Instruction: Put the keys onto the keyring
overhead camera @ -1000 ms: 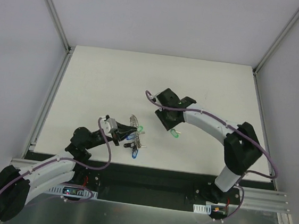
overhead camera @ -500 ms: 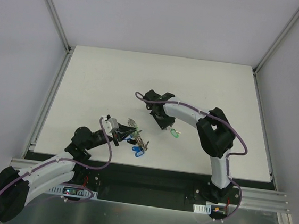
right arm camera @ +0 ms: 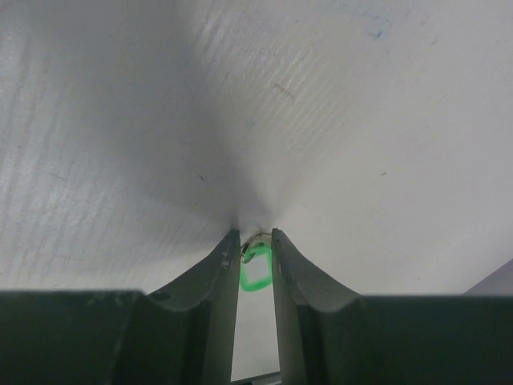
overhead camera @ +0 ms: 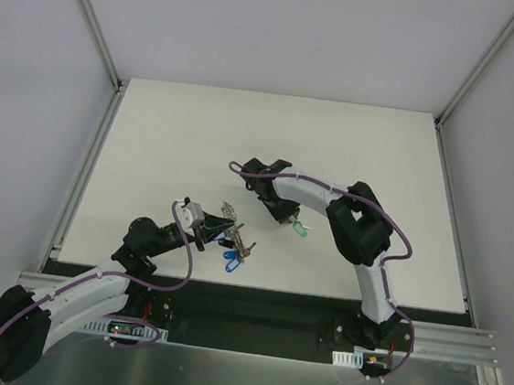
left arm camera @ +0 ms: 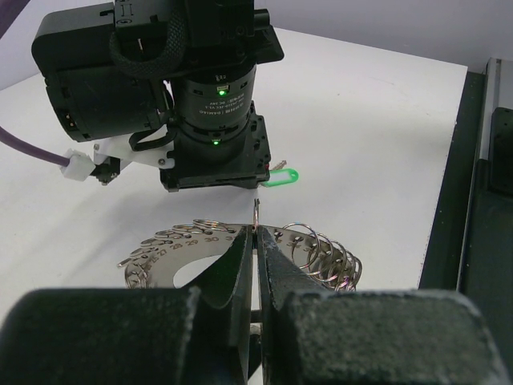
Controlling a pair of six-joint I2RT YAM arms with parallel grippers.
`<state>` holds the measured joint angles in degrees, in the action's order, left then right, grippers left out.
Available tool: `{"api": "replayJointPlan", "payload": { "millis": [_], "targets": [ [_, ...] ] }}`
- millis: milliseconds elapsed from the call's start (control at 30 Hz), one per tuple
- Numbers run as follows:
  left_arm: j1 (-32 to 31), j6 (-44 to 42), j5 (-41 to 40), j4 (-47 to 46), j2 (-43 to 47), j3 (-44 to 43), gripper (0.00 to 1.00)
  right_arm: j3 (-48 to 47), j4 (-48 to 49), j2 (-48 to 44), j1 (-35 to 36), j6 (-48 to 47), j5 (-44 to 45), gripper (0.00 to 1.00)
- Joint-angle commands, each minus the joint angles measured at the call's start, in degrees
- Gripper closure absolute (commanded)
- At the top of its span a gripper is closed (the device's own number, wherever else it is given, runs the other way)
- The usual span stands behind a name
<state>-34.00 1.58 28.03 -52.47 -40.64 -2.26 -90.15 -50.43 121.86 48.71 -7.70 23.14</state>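
The keyring (overhead camera: 230, 214) is a flat grey metal plate fringed with small wire rings; my left gripper (overhead camera: 205, 232) is shut on its near edge and holds it above the table. In the left wrist view the plate (left arm camera: 180, 255) spreads to both sides of my gripper (left arm camera: 256, 236). Blue-headed keys (overhead camera: 230, 261) hang below it. A green-headed key (overhead camera: 301, 230) lies on the table. My right gripper (right arm camera: 255, 234) points down at the table with its tips on either side of that key (right arm camera: 255, 270), both fingers still closing.
The right wrist's black camera housing (left arm camera: 212, 104) fills the space just beyond the keyring, with the green key (left arm camera: 281, 176) beside it. The white table (overhead camera: 170, 147) is walled by metal frame rails (overhead camera: 83, 183) left and right.
My right arm folded in at the elbow and its gripper dropped onto the green key while the jaws narrowed. The left gripper and keyring shifted only slightly.
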Motion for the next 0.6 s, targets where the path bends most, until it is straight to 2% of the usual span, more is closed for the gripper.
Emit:
{"api": "replayJointPlan", "payload": {
  "millis": [0, 233, 367, 567],
  "targets": [
    [0.78, -0.35, 0.8, -4.49, -0.05, 0.33, 1.0, -2.4, -3.09, 1.27, 0.6, 0.5, 2.53, 0.77],
    [0.78, -0.27, 0.88, -4.05, 0.48, 0.33, 1.0, -0.91, -2.57, -1.44, 1.21, 0.32, 3.93, 0.99],
    [0.78, -0.27, 0.8, -3.87, 0.65, 0.42, 1.0, 2.51, 0.59, -6.45, 1.48, -0.12, 3.06, 0.99],
    [0.78, -0.53, 1.24, -3.52, 1.18, 0.42, 1.0, 13.14, 12.27, -18.38, 1.3, -1.43, -0.27, 0.99]
  ]
}}
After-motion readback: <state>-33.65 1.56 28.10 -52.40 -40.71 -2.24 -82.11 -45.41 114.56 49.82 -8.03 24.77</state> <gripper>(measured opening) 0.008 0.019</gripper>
